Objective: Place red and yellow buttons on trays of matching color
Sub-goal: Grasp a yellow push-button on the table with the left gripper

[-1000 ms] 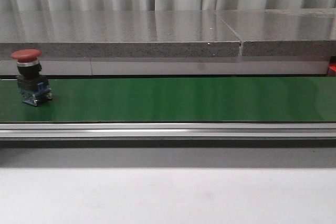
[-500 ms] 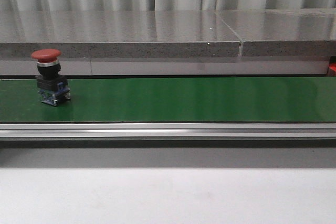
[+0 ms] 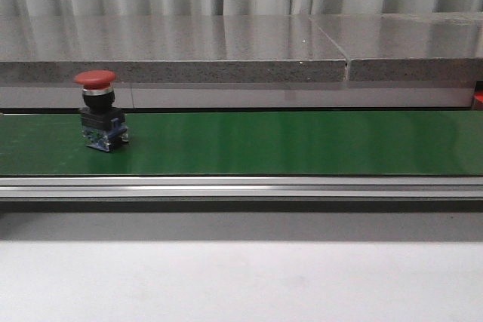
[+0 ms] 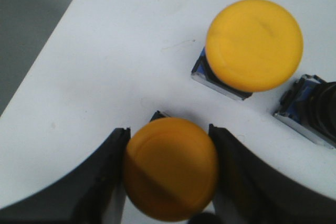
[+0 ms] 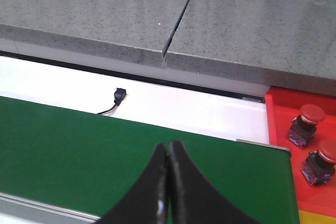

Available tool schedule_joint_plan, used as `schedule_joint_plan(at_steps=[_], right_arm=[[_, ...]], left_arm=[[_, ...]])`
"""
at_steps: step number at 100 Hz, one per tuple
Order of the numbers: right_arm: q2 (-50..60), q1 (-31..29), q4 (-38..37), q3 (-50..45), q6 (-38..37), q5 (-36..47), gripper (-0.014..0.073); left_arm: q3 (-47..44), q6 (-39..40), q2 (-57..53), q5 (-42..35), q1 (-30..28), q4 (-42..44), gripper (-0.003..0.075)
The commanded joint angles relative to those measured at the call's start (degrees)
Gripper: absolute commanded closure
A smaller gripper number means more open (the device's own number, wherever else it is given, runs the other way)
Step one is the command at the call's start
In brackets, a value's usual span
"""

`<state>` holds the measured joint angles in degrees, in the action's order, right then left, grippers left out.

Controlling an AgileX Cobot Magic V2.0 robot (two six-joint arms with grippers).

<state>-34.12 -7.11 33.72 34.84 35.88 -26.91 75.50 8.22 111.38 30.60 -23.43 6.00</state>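
Buttons are spread over three places here, all taken relative to the green conveyor belt (image 3: 287,142). That belt is the largest thing in the front view, running the full width, with a grey stone ledge (image 3: 173,50) behind it, an aluminium rail (image 3: 241,186) along its near edge, and the white desk (image 3: 241,280) in front of the rail. Most of the belt's length is bare green.

On the belt, toward its left end and nearer its far edge, stands a red mushroom push-button (image 3: 99,109), upright on its black and blue switch body, slightly blurred.

Past the belt's right end sits a red tray (image 5: 302,145), seen in the right wrist view, with a strip of yellow (image 5: 316,217) just beside the tray's near edge. Two red buttons lie in the tray: one (image 5: 308,123) toward the ledge, the other (image 5: 322,162) just nearer.

The right gripper (image 5: 168,182) hangs over the belt with its two black fingers pressed together, holding nothing; it is well apart from the tray.

The left gripper (image 4: 169,169) is over a white surface whose edge runs off to one side. Its jaws sit narrow around a yellow button (image 4: 170,167), the cap touching both. A second yellow button (image 4: 254,45) stands nearby, untouched, and beside that is the metal base of another switch (image 4: 310,111), its cap out of frame.
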Motion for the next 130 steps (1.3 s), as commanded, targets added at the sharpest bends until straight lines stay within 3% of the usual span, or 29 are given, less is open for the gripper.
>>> schedule_joint_plan(at_steps=[1,13,34,60,98,130], right_arm=[[0.1,0.0,1.2,1.4,0.5,3.4,0.066],[0.1,0.0,1.2,1.4,0.5,3.4,0.066],[0.1,0.0,1.2,1.4,0.5,3.4,0.066],[0.1,0.0,1.2,1.4,0.5,3.4,0.066],[0.1,0.0,1.2,1.4,0.5,3.4,0.066],[0.1,0.0,1.2,1.4,0.5,3.4,0.066]], left_arm=[[1.6,0.3,-4.2,-0.3,0.1,-0.5,0.0672],[1.6,0.3,-7.3,0.0,0.2,-0.6,0.072],[1.6,0.3,-16.0,1.4,1.1,-1.0,0.0731],[0.7,-0.2,-24.6,6.0,7.6,-0.9,0.0731],[-8.5,-0.2,-25.8,2.9,19.9,-0.9,0.0731],[-10.6,-0.2,-25.8,2.0,22.6,-2.1,0.0728]])
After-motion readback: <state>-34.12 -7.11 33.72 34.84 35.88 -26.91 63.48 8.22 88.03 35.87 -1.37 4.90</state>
